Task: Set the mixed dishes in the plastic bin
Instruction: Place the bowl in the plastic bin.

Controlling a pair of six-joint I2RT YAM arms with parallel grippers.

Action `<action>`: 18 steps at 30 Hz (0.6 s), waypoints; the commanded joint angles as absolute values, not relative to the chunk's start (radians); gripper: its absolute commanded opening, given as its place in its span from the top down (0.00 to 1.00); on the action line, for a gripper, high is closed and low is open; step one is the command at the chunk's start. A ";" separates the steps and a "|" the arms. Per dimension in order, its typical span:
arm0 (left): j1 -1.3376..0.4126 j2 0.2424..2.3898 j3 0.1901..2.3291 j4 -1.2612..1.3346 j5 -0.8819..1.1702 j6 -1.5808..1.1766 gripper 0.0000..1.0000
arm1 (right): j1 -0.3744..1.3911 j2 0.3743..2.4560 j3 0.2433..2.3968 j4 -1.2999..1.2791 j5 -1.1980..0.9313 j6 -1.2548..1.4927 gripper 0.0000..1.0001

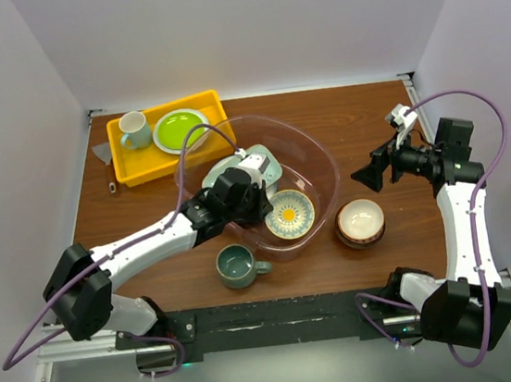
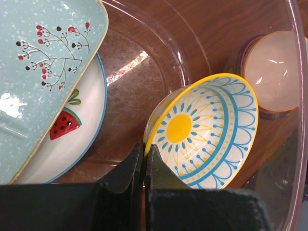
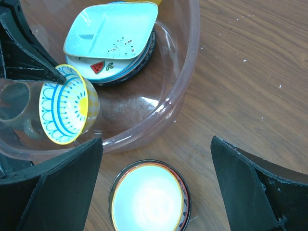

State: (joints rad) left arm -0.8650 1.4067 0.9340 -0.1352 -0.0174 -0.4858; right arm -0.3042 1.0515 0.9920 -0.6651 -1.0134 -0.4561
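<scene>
My left gripper is shut on the rim of the yellow patterned bowl, holding it tilted inside the clear plastic bin; the pinch shows in the left wrist view on the bowl. The pale-green divided tray lies on white fruit-marked plates in the bin. The reddish-brown bowl stands on the table right of the bin. The grey-green mug stands in front of the bin. My right gripper is open above the reddish-brown bowl.
A yellow tray at the back left holds a lime-green plate and a pale mug. A small grey item lies left of the tray. White walls enclose the table.
</scene>
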 commanded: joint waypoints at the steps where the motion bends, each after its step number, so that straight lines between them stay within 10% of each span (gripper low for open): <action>1: -0.861 1.414 0.983 -0.049 -0.006 -0.476 1.00 | -0.310 1.034 0.989 -0.641 -1.034 -0.456 0.02; 18: -0.861 1.647 1.176 -0.107 -0.058 -0.407 1.00 | -0.310 1.032 0.989 -0.643 -1.035 -0.457 0.02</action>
State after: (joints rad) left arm -0.8650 1.5909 1.0630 -0.1501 -0.0330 -0.4488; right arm -0.3042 1.0515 0.9920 -0.6651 -1.0134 -0.4564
